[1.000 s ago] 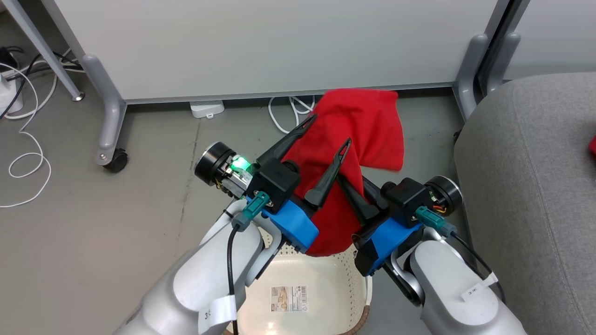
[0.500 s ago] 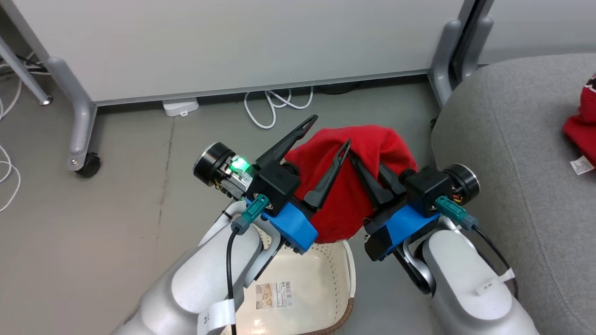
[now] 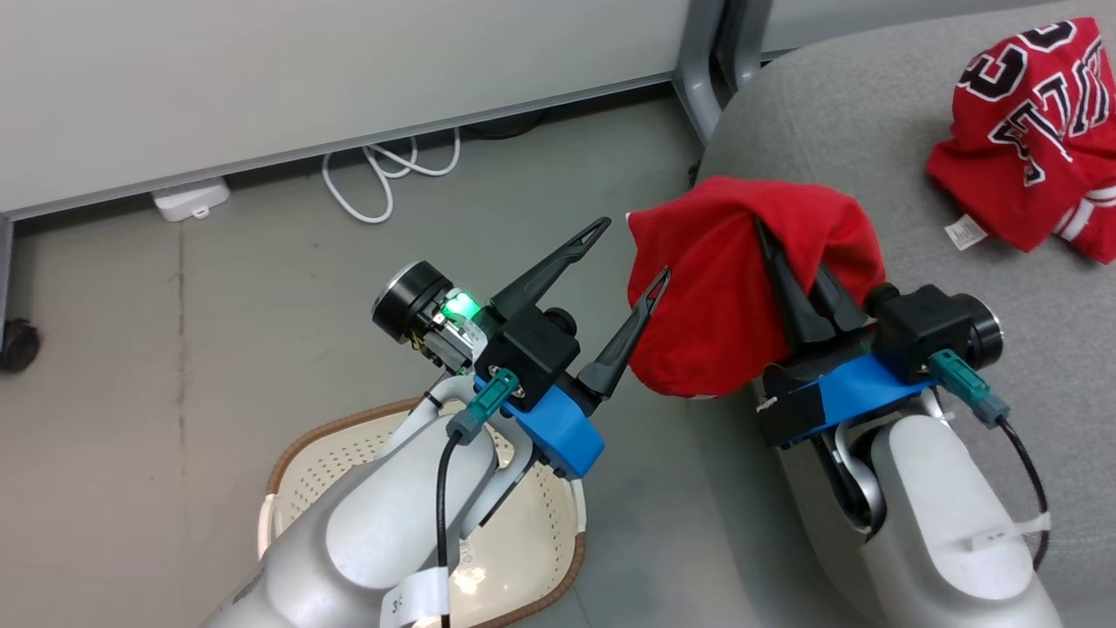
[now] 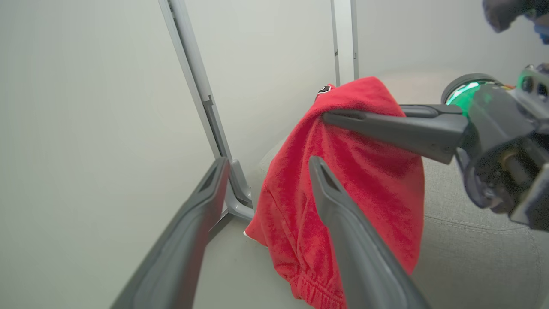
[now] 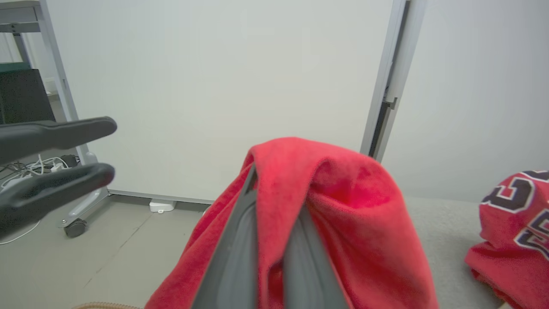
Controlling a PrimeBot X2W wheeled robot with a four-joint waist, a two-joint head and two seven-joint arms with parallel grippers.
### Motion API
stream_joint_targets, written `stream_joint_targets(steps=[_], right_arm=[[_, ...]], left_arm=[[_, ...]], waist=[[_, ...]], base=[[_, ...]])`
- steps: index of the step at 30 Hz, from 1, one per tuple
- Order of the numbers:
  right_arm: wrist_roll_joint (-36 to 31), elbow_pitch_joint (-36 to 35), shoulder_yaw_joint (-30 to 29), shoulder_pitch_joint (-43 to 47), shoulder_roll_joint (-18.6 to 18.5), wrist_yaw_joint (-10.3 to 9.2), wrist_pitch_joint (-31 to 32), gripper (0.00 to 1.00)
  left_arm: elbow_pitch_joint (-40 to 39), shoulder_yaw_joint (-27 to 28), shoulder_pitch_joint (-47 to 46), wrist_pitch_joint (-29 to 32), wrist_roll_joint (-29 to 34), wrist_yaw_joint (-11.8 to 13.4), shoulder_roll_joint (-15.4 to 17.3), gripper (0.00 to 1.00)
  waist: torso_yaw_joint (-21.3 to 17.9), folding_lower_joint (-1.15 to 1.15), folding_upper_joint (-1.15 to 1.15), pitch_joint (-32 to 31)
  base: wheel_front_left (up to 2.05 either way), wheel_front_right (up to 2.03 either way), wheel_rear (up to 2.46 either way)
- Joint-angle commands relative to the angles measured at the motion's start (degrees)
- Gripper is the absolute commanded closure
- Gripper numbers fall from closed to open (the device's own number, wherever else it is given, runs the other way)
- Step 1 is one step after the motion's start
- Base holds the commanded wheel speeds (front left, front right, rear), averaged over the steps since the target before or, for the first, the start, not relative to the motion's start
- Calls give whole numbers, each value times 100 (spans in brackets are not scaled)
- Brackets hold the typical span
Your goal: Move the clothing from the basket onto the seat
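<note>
We counted two garments: one jersey (image 3: 1029, 131) at two o'clock on the seat (image 3: 837, 113), one red cloth (image 3: 706, 314) pinched in our right claw (image 3: 780, 262). Left claw (image 3: 633, 249) gaped wide; one basket (image 3: 349, 423) at seven.

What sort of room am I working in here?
Likely an office or lab space: pale partition panels, loose white cables on a bare grey floor, and a grey upholstered seat.
</note>
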Motion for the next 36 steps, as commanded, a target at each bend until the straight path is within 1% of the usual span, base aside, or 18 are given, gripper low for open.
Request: stream_joint_targets(steps=[1,8,15,21,27,32,36], right_arm=[[-53,-91,-118,106,3,1,-5,100],[-183,-370,-620,359,4,1,-5,100],[-193,-587,-978,600,6,1,-5,100],[-130,-691,-1099,796,6,1,-5,100],[-64,-772,-1095,762,5,1,-5,100],[-30,-872,-1119,444,6,1,-5,100],[-20,-993,-1168,-69,4,1,-5,100]], left_arm=[[-9,-17,-75,7,12,4,20,0],[-19,-130,-55,16,28,-23,-9,0],[42,-285,-61,17,49,-66,-80,0],[74,-311,-68,-3,19,-65,-53,0],[63,-307,-111,-7,-13,-33,-13,0],[4,-314,-193,28,6,-16,50,0],[-87,-310,-367,90,74,-14,93,0]], waist=[[-240,0,0,98],[-711,0,0,209],[-976,0,0,332],[-1069,0,0,343],[-1085,0,0,356],[-1075,0,0,494],[-1022,0,0,789]], base=[[0,0,0],[0,0,0],[0,0,0],[0,0,0],[0,0,0],[0,0,0],[0,0,0]])
